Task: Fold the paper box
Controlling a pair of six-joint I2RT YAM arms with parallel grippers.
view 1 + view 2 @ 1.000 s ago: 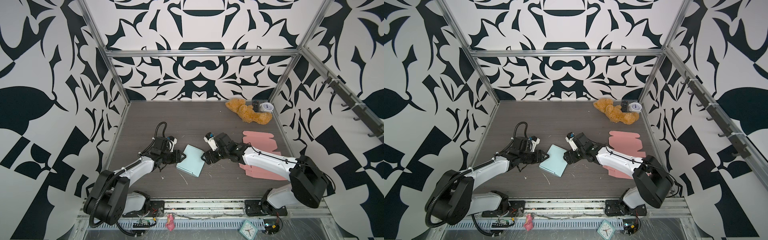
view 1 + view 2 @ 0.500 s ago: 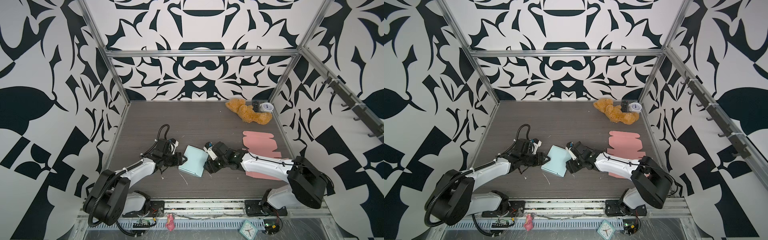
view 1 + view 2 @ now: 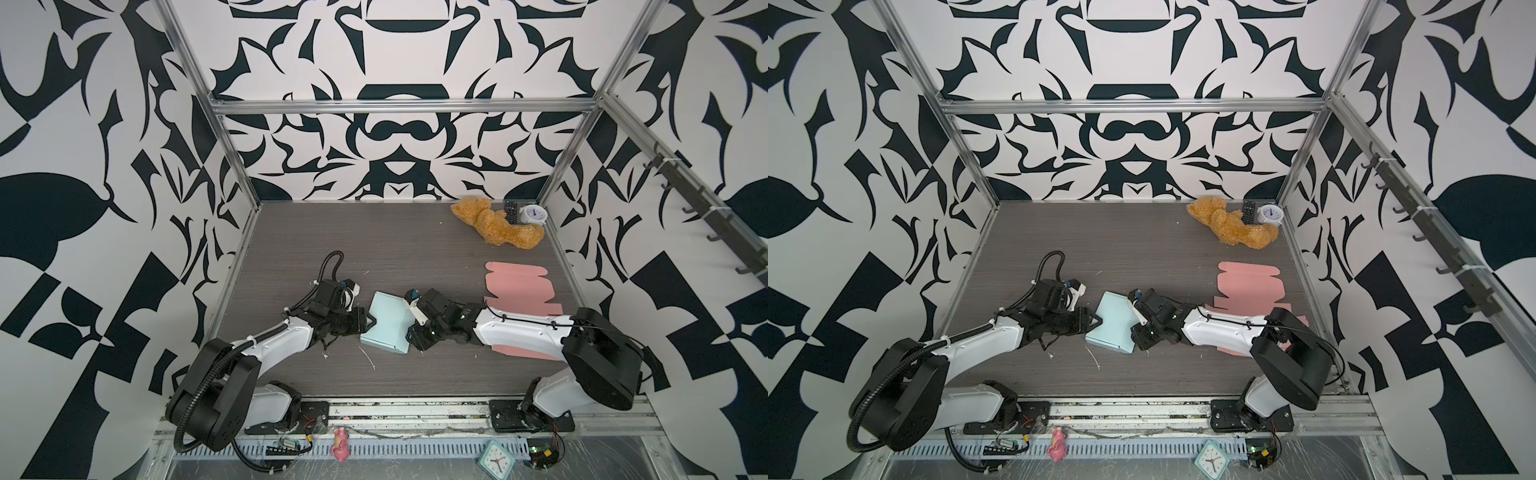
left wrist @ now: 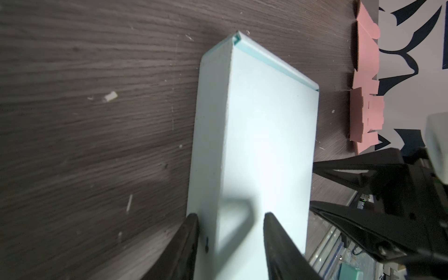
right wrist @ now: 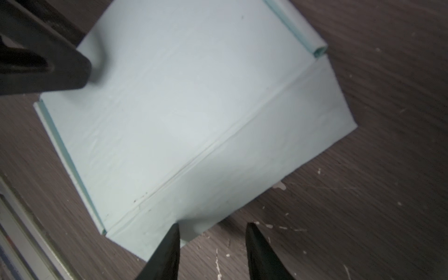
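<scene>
Paper box point(image 3: 387, 325) edge btwn tips of L claw point(image 4: 229, 217) (grip unclear); R claw point(image 5: 212, 226) agape at corner, open tabletop point(image 3: 374, 249) around.

Both top views are bright, evenly lit and sharp, with faint shadows on the tabletop point(image 3: 415, 249). In the left wrist view the box point(image 4: 261, 135) glares white; the jaws blur close to both wrist cameras.
</scene>
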